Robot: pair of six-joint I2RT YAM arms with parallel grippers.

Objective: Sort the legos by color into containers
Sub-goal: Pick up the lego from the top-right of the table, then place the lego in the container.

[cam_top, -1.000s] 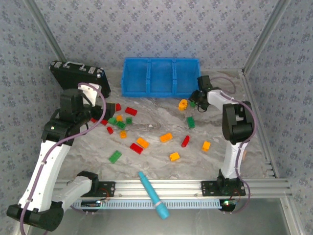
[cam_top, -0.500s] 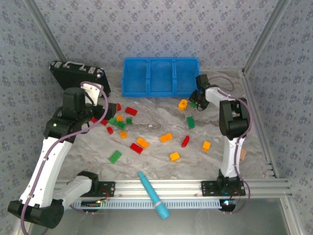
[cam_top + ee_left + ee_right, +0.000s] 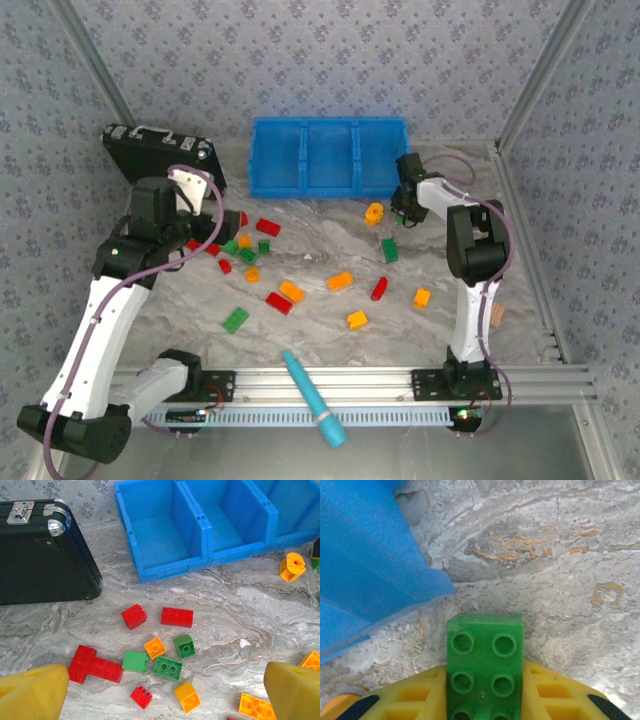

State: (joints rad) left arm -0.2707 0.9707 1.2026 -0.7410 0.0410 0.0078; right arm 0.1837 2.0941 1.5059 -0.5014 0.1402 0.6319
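Top view, blue bin (image 3: 328, 186): stands at the far side of the marbled table (image 3: 320, 252), with three compartments side by side.
Top view, black case (image 3: 158, 152): just left of the bin.
Top view, legos (image 3: 340, 281): red, green and orange bricks lie loose on the table in front of the bin. The thickest cluster is at the left and the rest are scattered toward the right.
Top view, left gripper (image 3: 213, 236): high over the left cluster, near the case.
Top view, right gripper (image 3: 402, 210): at the bin's right front corner, beside a round orange piece (image 3: 374, 212).
Top view, light-blue tool (image 3: 313, 398): lies across the rail (image 3: 380, 378) at the near edge, between the arm bases.
Left wrist view, fingers (image 3: 32, 697): yellow, one in each lower corner, spread wide with nothing gripped, so the claw is open.
Left wrist view, bricks: a red L-shaped piece (image 3: 95, 666), a green two-by-two brick (image 3: 168, 668) and others lie on the table ahead of the fingers.
Left wrist view, left compartment (image 3: 160, 537): beyond the bricks. The case with its silver latch (image 3: 20, 512) is to the left.
Right wrist view, green brick (image 3: 485, 665): studs up and two studs wide, with a yellow finger pressed against each long side, so the claw is closed on it. It is just beside the bin's corner. Whether it rests on the table cannot be told.
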